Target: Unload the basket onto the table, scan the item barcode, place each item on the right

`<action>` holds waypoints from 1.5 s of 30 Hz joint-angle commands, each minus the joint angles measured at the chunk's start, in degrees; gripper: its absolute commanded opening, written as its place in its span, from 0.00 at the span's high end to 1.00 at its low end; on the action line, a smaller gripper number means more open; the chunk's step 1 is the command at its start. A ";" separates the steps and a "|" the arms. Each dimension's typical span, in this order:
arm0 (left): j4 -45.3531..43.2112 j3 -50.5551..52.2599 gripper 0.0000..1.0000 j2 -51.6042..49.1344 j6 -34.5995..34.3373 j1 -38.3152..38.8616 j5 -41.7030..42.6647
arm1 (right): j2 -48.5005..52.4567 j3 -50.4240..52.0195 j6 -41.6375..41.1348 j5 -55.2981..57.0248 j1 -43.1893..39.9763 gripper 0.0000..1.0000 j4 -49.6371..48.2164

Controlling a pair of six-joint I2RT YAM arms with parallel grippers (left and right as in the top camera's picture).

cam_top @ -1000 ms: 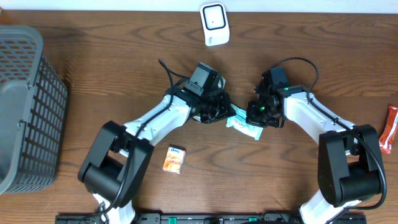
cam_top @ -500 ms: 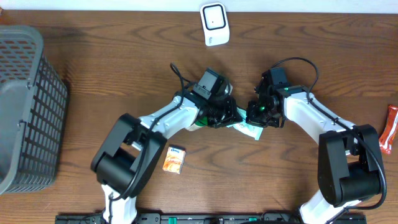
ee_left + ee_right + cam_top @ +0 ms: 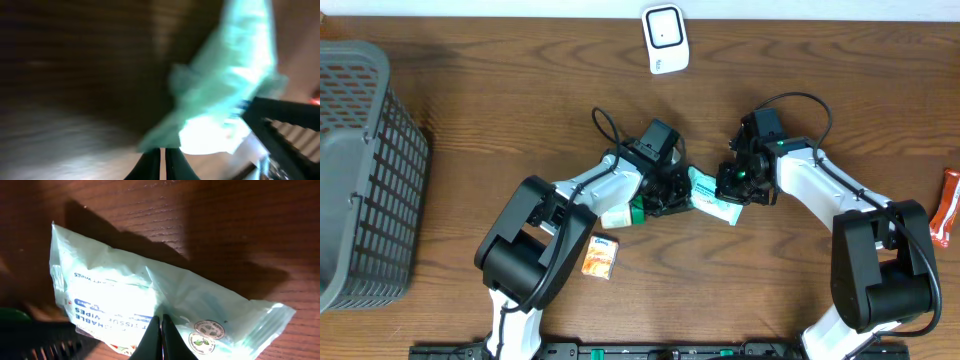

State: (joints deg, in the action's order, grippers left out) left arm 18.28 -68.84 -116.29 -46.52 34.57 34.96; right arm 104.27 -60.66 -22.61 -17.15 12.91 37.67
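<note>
Well off to the left of the left jaws: a grey basket (image 3: 380, 150), then closer in a small orange box (image 3: 601, 256). Just left of those jaws, a white tube with a green cap (image 3: 620, 213) — hidden under the arm a second ago, now laid bare by the wrist's swing down and to the right. Left jaws themselves: closed, tips all but touching, brought up against the near end of the wipes pack (image 3: 713, 203). Too blurred in the wrist view to tell whether pinching it or only nudging.

Pack: lying on the counter (image 3: 520, 90) between the two sets of jaws, barely shifted over that second. As for the right jaws: closed on a fold of the pack's film, unmoved.

Well beyond both jaws, at the far edge, the scanner (image 3: 665, 39). Far out to the right, a red packet (image 3: 947, 207).

Probably a re-grip or hand-over in progress — no lift toward the scanner yet. No barcode visible on the upturned face, so likely a need to turn the pack before presenting it.
</note>
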 commanded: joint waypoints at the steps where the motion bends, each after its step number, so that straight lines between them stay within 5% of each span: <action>1: 0.63 0.50 0.93 -0.22 0.81 -0.50 -6.51 | 2.60 1.20 -0.70 6.12 -1.09 0.99 0.94; 15: 4.66 0.50 0.93 -0.22 6.03 -6.27 -9.11 | -0.07 0.31 3.63 3.69 -1.46 0.98 4.44; 18: 5.05 0.50 0.92 -0.22 6.91 -6.60 -9.09 | -4.35 -0.42 4.33 3.08 -1.62 0.79 6.49; 21: 5.03 0.50 0.93 -0.22 6.88 -6.27 -9.11 | -10.29 -0.50 4.44 3.06 -2.47 0.30 8.04; 23: 5.03 0.50 0.93 -0.22 6.86 -5.90 -9.11 | -13.55 -0.48 4.48 2.47 -3.87 0.22 9.51; 30: 4.59 0.48 0.91 -0.20 6.86 -3.91 -9.09 | -13.81 2.47 13.57 -8.13 -10.40 0.12 10.47; 32: 4.59 0.48 0.71 -0.20 6.86 -3.34 -9.07 | -12.35 4.59 17.40 -11.54 -12.83 0.12 8.48; 36: 4.61 0.48 0.53 -0.20 6.86 -2.71 -8.63 | -9.70 8.39 20.92 -15.08 -16.26 0.12 4.61; 45: 4.39 0.48 0.44 -0.20 6.84 -2.71 -8.63 | -1.79 10.86 24.81 -17.77 -18.27 0.09 -2.71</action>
State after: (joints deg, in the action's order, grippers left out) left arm 21.61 -69.87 -114.43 -40.05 31.86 29.82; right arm 98.37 -50.52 -1.37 -33.67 -5.04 35.62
